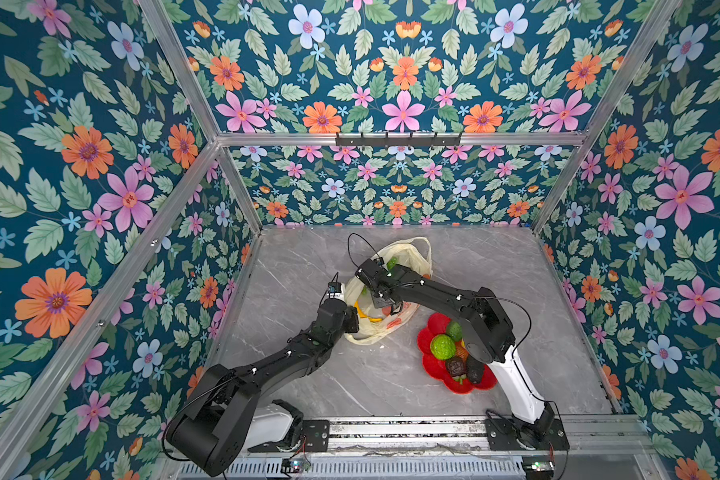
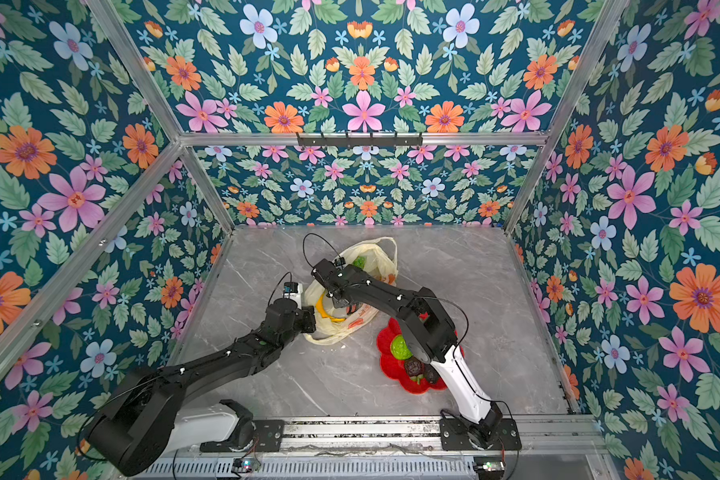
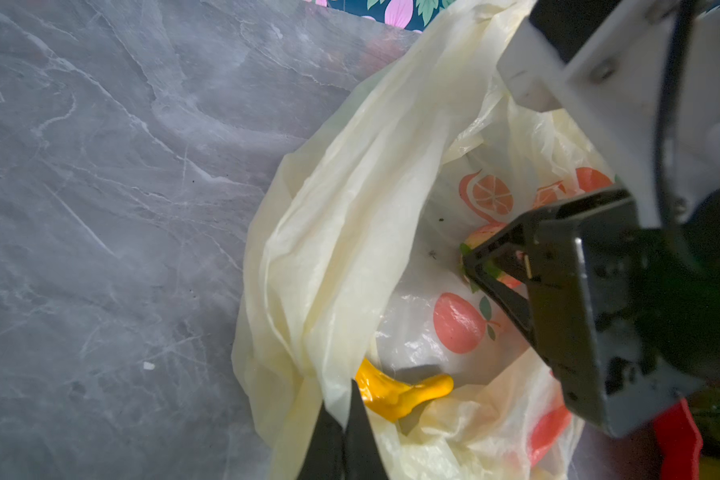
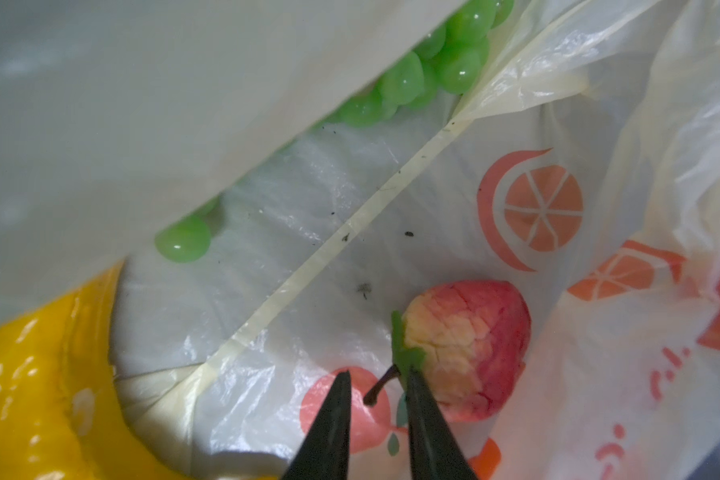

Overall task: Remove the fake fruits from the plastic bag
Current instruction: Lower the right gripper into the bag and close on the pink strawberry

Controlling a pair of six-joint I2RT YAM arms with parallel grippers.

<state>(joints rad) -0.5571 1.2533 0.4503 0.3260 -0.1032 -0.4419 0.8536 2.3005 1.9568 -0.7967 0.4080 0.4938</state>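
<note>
Soft even light, wrist views fairly sharp

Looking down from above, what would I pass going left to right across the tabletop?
Left arm's fingers, shut on the bag's edge → plastic bag → red flower-shaped plate. The right arm crosses over both the bag and the plate, so it is left out.

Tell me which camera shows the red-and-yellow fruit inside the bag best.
The right wrist view: the red-and-yellow fruit lies close, almost whole, leaf and stem visible. The left wrist view shows a sliver behind the right pincer. In both top views I cannot make it out.
</note>
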